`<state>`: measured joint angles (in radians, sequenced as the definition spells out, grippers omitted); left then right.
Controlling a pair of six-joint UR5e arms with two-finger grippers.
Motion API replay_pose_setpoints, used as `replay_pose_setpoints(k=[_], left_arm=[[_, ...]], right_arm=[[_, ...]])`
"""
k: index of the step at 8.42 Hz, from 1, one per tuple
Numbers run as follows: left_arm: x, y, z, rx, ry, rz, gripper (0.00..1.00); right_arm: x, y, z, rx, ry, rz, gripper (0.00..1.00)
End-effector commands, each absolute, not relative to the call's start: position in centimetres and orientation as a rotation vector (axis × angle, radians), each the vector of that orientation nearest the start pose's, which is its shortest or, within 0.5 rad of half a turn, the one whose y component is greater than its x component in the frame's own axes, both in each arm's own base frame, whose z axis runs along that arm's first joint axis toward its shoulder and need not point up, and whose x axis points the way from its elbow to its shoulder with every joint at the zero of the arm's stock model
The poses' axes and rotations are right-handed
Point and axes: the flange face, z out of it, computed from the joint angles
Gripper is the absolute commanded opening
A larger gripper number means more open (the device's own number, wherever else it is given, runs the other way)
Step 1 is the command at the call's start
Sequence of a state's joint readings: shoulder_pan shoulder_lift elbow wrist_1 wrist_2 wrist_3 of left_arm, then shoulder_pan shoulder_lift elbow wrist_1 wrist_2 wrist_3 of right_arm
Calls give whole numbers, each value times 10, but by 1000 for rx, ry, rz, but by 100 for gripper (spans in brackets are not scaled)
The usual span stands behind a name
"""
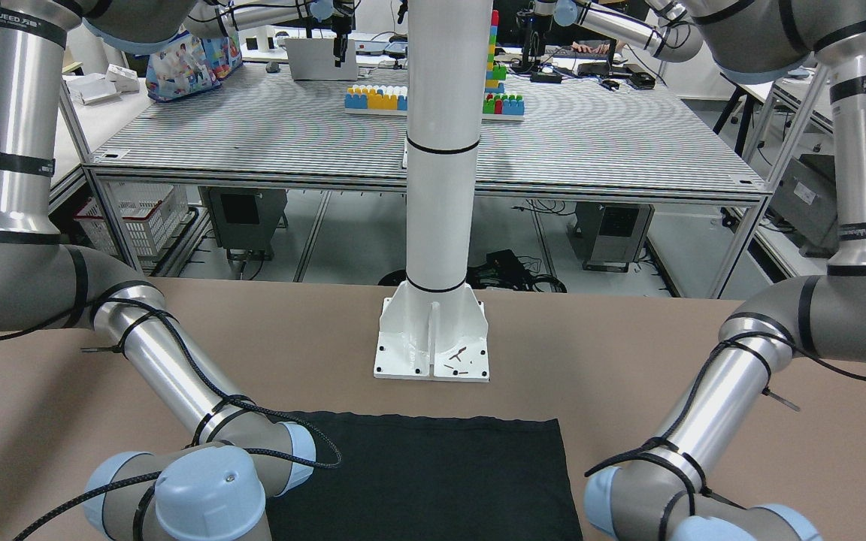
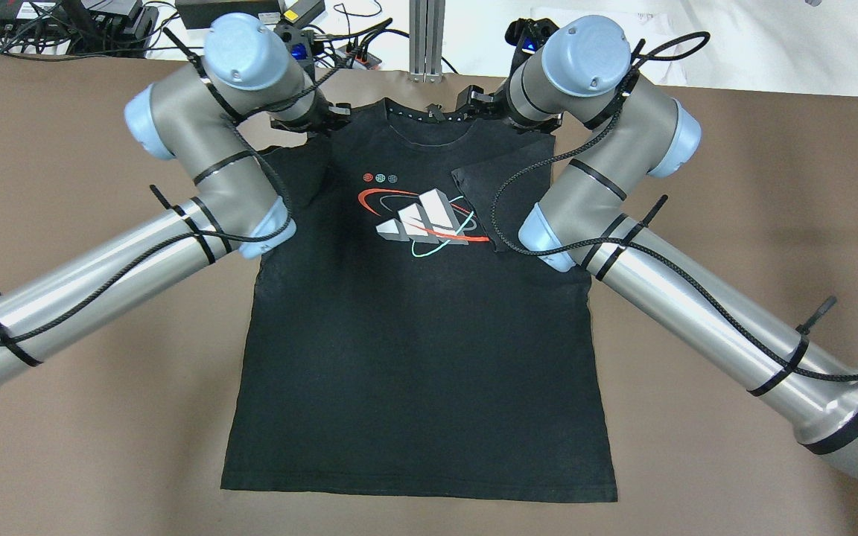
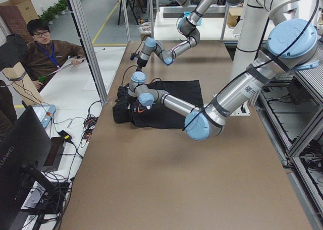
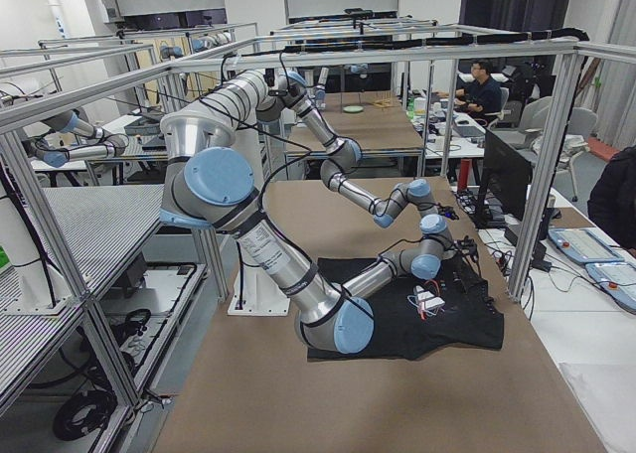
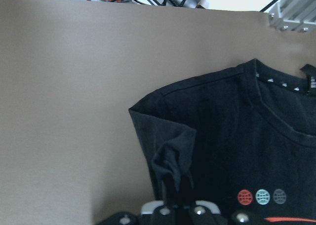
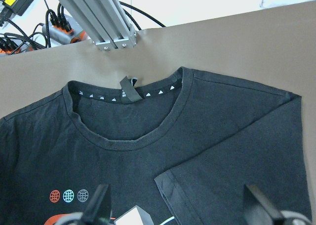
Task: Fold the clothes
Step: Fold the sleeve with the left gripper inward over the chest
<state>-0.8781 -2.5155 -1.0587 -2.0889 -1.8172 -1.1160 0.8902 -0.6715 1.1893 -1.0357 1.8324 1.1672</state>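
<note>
We see the left gripper (image 5: 177, 186) at the shoulder end of a black short-sleeved T-shirt (image 2: 414, 335). Its two fingers are closed on a bunched fold of the left sleeve (image 5: 163, 131), whose hem puckers up between them.

The shirt lies front-up and mostly flat in the middle of the flat brown table top (image 2: 64, 186). Its collar points away from the robot and its bottom hem lies nearest the round white post (image 1: 440, 150). A white, red and teal printed logo (image 2: 421, 219) sits on the chest below the ribbed neckline (image 6: 128, 136).

Further right, the right sleeve (image 2: 503, 186) is folded inward over the chest, and its hemmed edge touches the logo. The right gripper (image 6: 176, 190) hangs above that folded sleeve with its fingers spread wide apart, and we see nothing between them.
</note>
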Motion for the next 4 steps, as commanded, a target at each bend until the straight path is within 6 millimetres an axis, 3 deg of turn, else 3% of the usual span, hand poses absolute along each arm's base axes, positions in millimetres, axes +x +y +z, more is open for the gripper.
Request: replay_pose_setpoints(k=[1,2,3,4], left_arm=[[527,-701,191,458,831,-358,0],[533,-698,194,455,826,-359,0],[545,-693,203,486,804,-363,10],[563,-690,222,542,778,-376,99]], right_arm=[[-423,-695,195,446,-979,299,94],[-424,-694,197,447,-976,298,94],[-426,-694,197,446,-975,296,94],[-427,-693,197,446,-977,296,94]])
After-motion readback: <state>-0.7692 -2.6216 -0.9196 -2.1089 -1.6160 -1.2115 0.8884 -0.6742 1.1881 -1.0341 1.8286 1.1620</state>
